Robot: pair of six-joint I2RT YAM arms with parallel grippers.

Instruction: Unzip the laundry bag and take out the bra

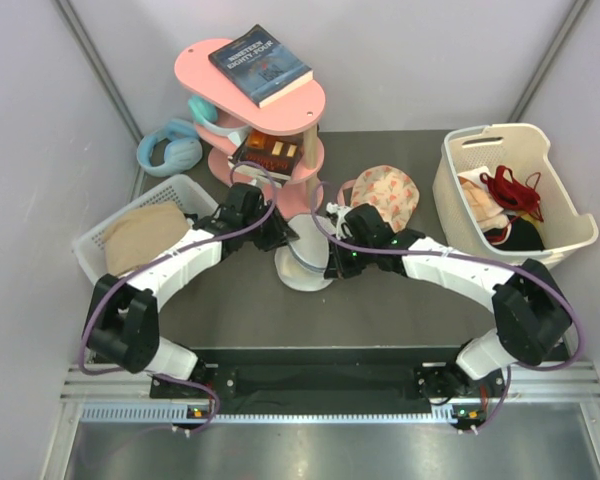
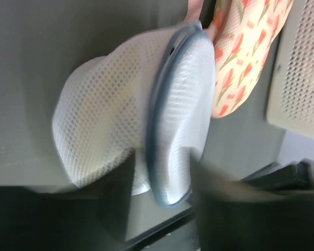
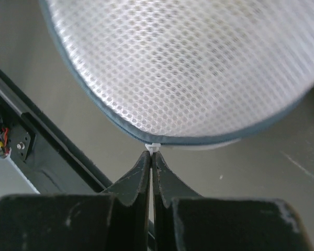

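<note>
The laundry bag (image 1: 302, 258), round white mesh with a grey-blue zip rim, stands tilted on edge at the table's middle. My left gripper (image 1: 277, 237) is open around its rim. In the left wrist view the bag's rim (image 2: 162, 130) runs between my blurred fingers (image 2: 118, 204), and the gripper (image 2: 159, 175) is partly open around it. My right gripper (image 1: 328, 266) is shut on the small white zip pull (image 3: 153, 148) at the bag's rim (image 3: 199, 140), as the right wrist view (image 3: 150, 155) shows. The bra is hidden; only mesh (image 3: 188, 68) shows.
A peach floral fabric piece (image 1: 385, 193) lies just behind the bag. A pink three-tier stand (image 1: 280, 110) carries a book (image 1: 260, 64), with blue headphones (image 1: 168, 148) beside it. A white basket (image 1: 100, 240) sits at left. Another white basket (image 1: 510, 190), holding a red garment (image 1: 515, 190), sits at right.
</note>
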